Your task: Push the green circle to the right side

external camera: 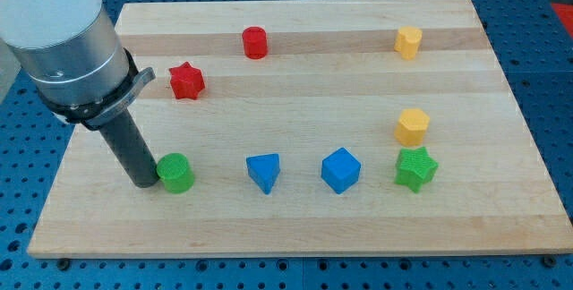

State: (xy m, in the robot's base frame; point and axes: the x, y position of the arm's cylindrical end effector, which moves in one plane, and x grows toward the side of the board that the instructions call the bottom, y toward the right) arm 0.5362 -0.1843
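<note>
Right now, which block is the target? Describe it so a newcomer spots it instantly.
Start at the wooden board and follow its bottom row of blocks to the view's left end. There the green circle sits right against my tip, on the tip's right. It is round, unlike the spiky green star at the row's right end.

The green circle (175, 173) is a short, round green block with a flat top, standing upright on the wooden bench (304, 227). It lies near the view's bottom left, in the lower row of blocks and at that row's far left end. My tip (143, 183) sits just beside it on the view's left, touching or almost touching its side
</note>
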